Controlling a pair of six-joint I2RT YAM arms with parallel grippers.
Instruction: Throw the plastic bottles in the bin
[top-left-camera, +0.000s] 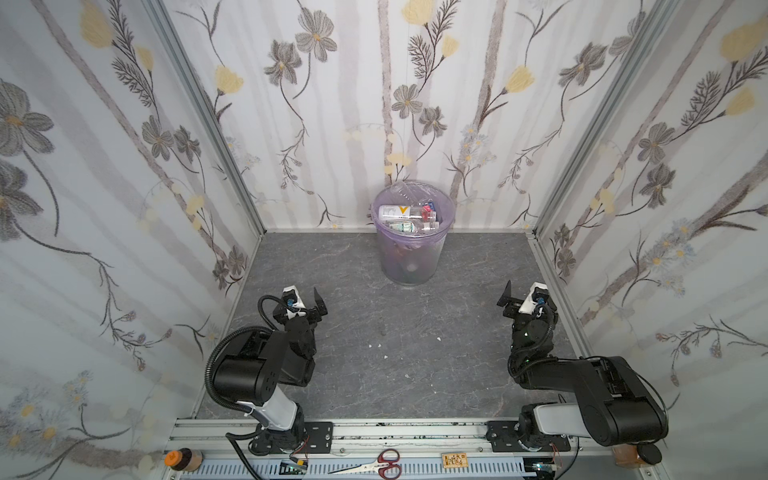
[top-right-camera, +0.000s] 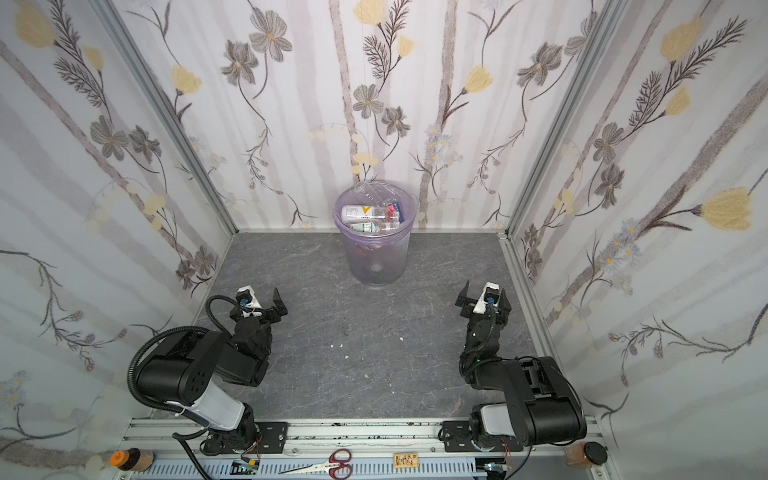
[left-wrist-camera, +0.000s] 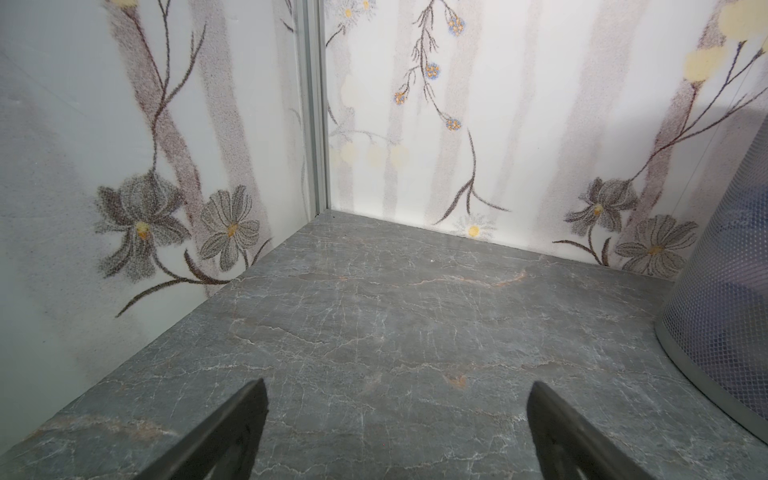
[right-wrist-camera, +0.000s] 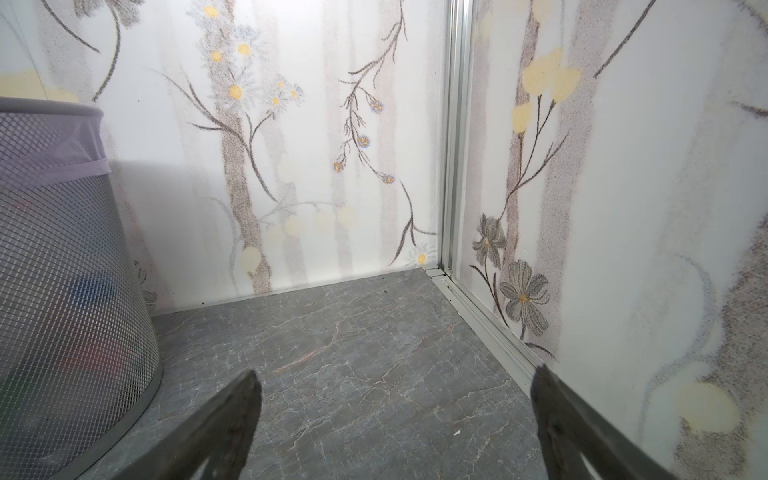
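The bin (top-left-camera: 409, 262) (top-right-camera: 376, 262), a round mesh basket lined with a lilac bag, stands at the back wall in the middle. Several plastic bottles (top-left-camera: 409, 216) (top-right-camera: 372, 216) lie piled inside it up to the rim: one white with an orange V, the others clear. My left gripper (top-left-camera: 305, 301) (top-right-camera: 262, 301) hovers low at the front left, open and empty (left-wrist-camera: 398, 384). At the front right, my right gripper (top-left-camera: 528, 297) (top-right-camera: 484, 297) is also open, with only bare floor between its fingers (right-wrist-camera: 395, 372). The bin's mesh wall (left-wrist-camera: 723, 291) (right-wrist-camera: 62, 291) shows at the edge of both wrist views.
Flowered walls close in the grey marbled floor (top-left-camera: 374, 374) on three sides. A few white scraps (top-left-camera: 378, 345) lie on the floor. On the front rail lie red scissors (top-left-camera: 374, 461), a brown jar with an orange lid (top-left-camera: 183, 459) and a black-lidded jar (top-left-camera: 640, 455).
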